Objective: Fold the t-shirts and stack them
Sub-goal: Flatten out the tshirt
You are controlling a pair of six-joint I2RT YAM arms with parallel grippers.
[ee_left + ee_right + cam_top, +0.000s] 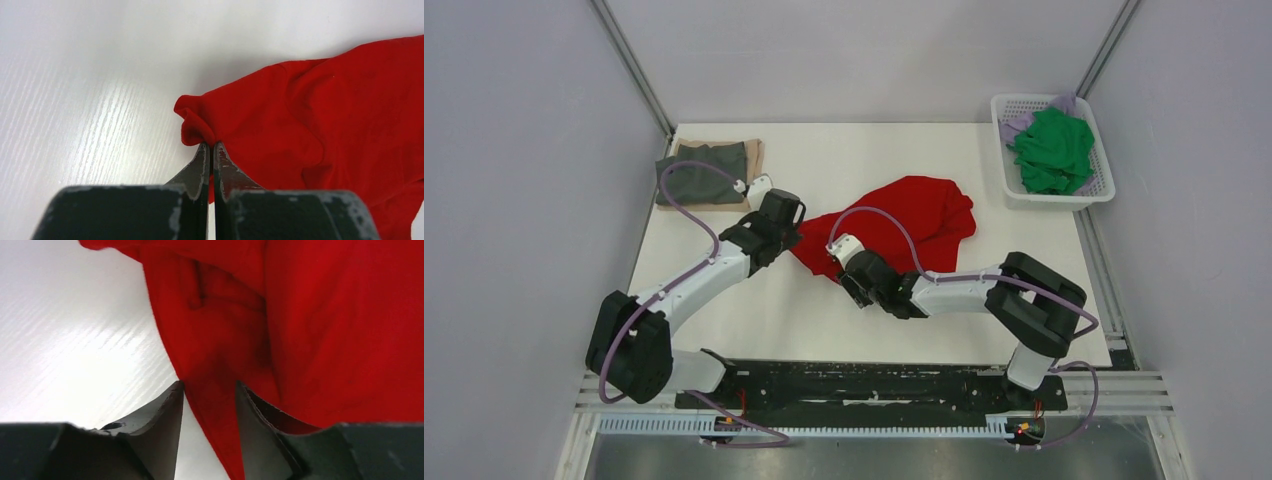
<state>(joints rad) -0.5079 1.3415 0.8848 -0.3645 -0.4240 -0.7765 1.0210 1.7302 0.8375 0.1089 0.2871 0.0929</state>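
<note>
A bright red t-shirt (914, 215) lies crumpled mid-table. My left gripper (797, 238) is at its left edge, shut on a small fold of the red cloth (197, 127); the tips (210, 145) pinch that fold tight. My right gripper (838, 272) is at the shirt's near corner. Its jaws (210, 385) stand apart, with a strip of the red t-shirt (220, 405) hanging between them and not pinched. A dark grey t-shirt (702, 172) lies folded on a tan one (755, 155) at the back left.
A white lattice basket (1016, 192) at the back right holds a green t-shirt (1054, 150) and a pale lilac one (1064, 102). Frame posts and grey walls close in both sides of the table (844, 150).
</note>
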